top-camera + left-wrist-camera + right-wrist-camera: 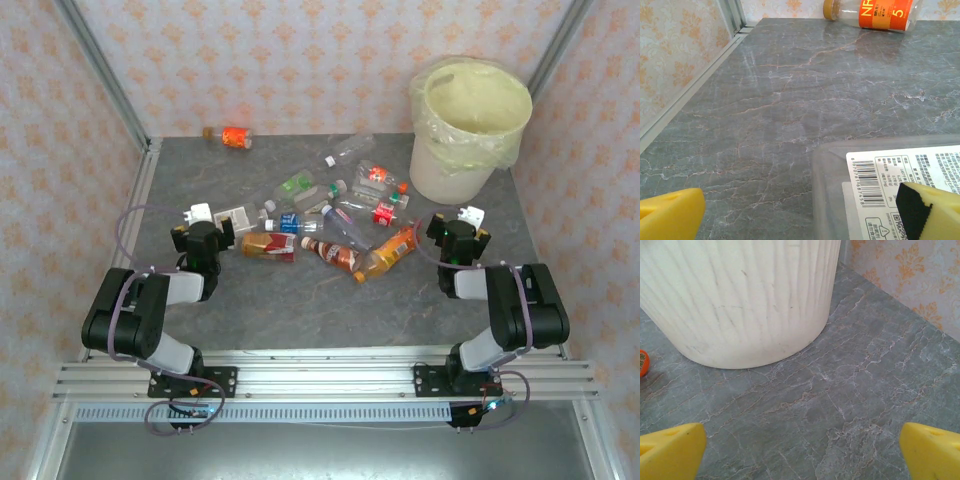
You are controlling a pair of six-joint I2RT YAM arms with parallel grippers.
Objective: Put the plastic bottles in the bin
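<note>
Grey marbled surface (pixel 300 300) carried a scatter of small clear plastic bottles (pixel 335 253) with red, orange and green labels at its middle, while one orange-labelled bottle (pixel 232 137) lay well apart by the far wall. The round cream-yellow bin (pixel 445 175), lined with a yellowish bag, stood at the far right. The left fingers (pixel 670 215) and the right fingers (pixel 670 450) stood wide apart, holding nothing.

My left arm (pixel 135 315) and right arm (pixel 520 310) are black with grey segments and thin looping cables (pixel 125 225). My left claw (pixel 800 215) and right claw (pixel 802 450) have yellow fingers (pixel 670 450).
</note>
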